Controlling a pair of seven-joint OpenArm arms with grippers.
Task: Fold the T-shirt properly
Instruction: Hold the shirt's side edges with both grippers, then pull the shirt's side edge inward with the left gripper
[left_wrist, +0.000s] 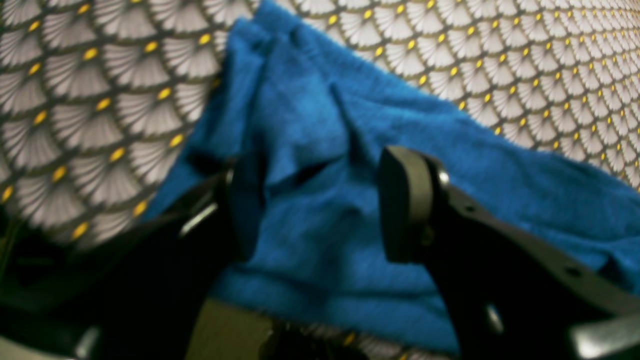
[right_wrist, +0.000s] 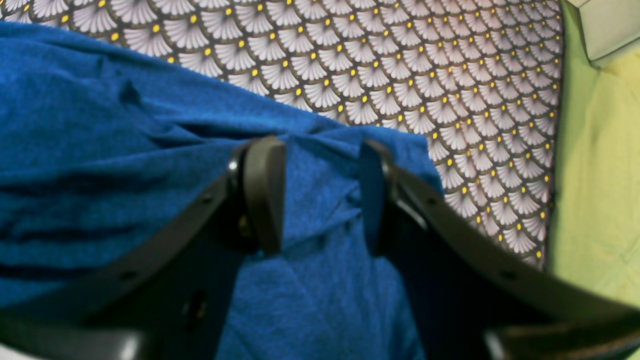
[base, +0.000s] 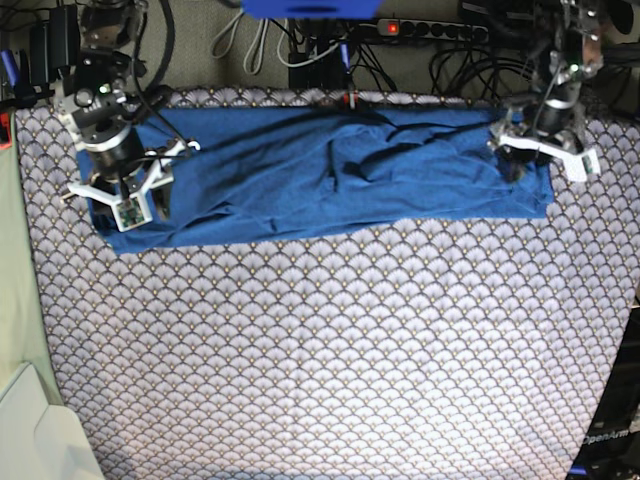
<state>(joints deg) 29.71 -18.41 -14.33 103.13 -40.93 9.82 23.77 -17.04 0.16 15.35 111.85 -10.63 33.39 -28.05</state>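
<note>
Stretching across the far part of the counter (base: 330, 340), the T-shirt (base: 330, 180) lies as a long blue band w/ both arms at its ends. We see the left hand (left_wrist: 320, 205) at the band's end on the base view's right, fingers (left_wrist: 405, 200) spread apart, cloth bunched up between them; one finger sits partly under a fold, but whether any fabric is pinched we can't tell. The right hand (right_wrist: 320, 195) stands over the opposite end, its fingers (right_wrist: 265, 195) also apart, w/ a ridge of cloth rising in the gap; grip there is likewise unclear. Shirt's near edge runs roughly straight across the counter, slightly ragged toward the middle, where creases and a dark fold gather. Its far edge lies close to the counter's back border, next to cables (base: 300, 45) and a power strip (base: 430, 30). In the right wrist view the shirt's corner stops short of the patterned cloth's edge, w/ a yellow-green surface (right_wrist: 595, 175) beyond. Near half of the counter shows only the scallop-pattern cover (base: 330, 400), giving wide room toward us.
</note>
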